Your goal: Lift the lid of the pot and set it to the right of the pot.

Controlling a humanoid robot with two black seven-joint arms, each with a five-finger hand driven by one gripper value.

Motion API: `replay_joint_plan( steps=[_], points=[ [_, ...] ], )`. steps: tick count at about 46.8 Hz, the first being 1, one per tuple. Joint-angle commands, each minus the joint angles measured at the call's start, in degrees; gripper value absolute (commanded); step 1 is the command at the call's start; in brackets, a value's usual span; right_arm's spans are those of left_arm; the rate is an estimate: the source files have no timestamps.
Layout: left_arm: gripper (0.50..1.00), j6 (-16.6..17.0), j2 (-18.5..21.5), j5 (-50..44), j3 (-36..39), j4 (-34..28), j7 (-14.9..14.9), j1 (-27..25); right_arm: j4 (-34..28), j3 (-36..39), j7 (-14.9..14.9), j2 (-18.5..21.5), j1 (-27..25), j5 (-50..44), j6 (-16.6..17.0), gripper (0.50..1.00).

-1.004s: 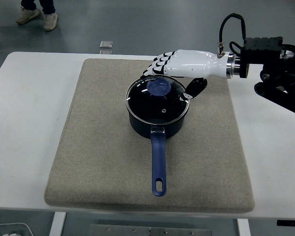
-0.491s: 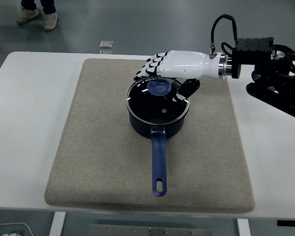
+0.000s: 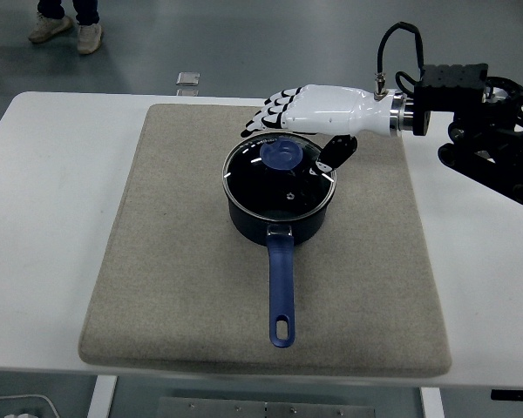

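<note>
Head view only. White bench [image 3: 44, 218] carries a grey felt mat [image 3: 174, 287]; all places given from the pot. Dark blue pot [image 3: 279, 219] sits near the mat's middle, slightly toward the far side, its long blue handle [image 3: 281, 292] running toward the near edge. Glass lid [image 3: 279, 178] seated on the pot, blue knob [image 3: 281, 156] at its centre. Right hand [image 3: 309, 111], white shell with black finger joints, comes in from the right and hovers above the pot's far rim, just beyond the knob; whether it touches the lid cannot be told. Fingers [image 3: 266, 119] extended and loosely spread, pointing left, holding nothing; thumb [image 3: 338, 152] hangs down over the lid's far-right edge. Black forearm [image 3: 479, 122] and cable lie well right of the pot. Beyond the bench, on the floor far left of the pot, a person's shoes [image 3: 65, 30]; a small clear object [image 3: 188, 78] on the floor past the far edge.
</note>
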Motion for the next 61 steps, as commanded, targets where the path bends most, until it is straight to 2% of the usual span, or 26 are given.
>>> replay_joint_plan(
  steps=[1,16,35,38,41,42,45,52,61],
  points=[
    [1.000,0.0,0.0,0.0,0.0,0.0,0.0,0.0,0.0,0.0,0.0,0.0,-0.1,0.0,0.0,0.938],
    [1.000,0.0,0.0,0.0,0.0,0.0,0.0,0.0,-0.6,-1.6,0.0,1.7,-0.5,-0.2,0.0,0.938],
    [1.000,0.0,0.0,0.0,0.0,0.0,0.0,0.0,-0.7,-1.6,0.0,1.7,-0.6,-0.5,0.0,0.932],
    [1.000,0.0,0.0,0.0,0.0,0.0,0.0,0.0,-0.7,-1.6,0.0,1.7,-0.6,-0.9,0.1,0.887],
    [1.000,0.0,0.0,0.0,0.0,0.0,0.0,0.0,-0.7,-1.6,0.0,1.7,-0.6,-0.9,0.3,0.789],
    [1.000,0.0,0.0,0.0,0.0,0.0,0.0,0.0,-0.7,-1.6,0.0,1.7,-0.5,-0.9,0.3,0.740],
    [1.000,0.0,0.0,0.0,0.0,0.0,0.0,0.0,-0.7,-1.9,0.0,1.7,-0.5,-0.8,0.7,0.501],
    [1.000,0.0,0.0,0.0,0.0,0.0,0.0,0.0,-0.7,-2.7,0.0,1.7,0.0,-0.8,2.5,0.500],
    [1.000,0.0,0.0,0.0,0.0,0.0,0.0,0.0,-0.7,-2.8,0.0,1.7,-0.2,-0.8,2.5,0.500]
  ],
)
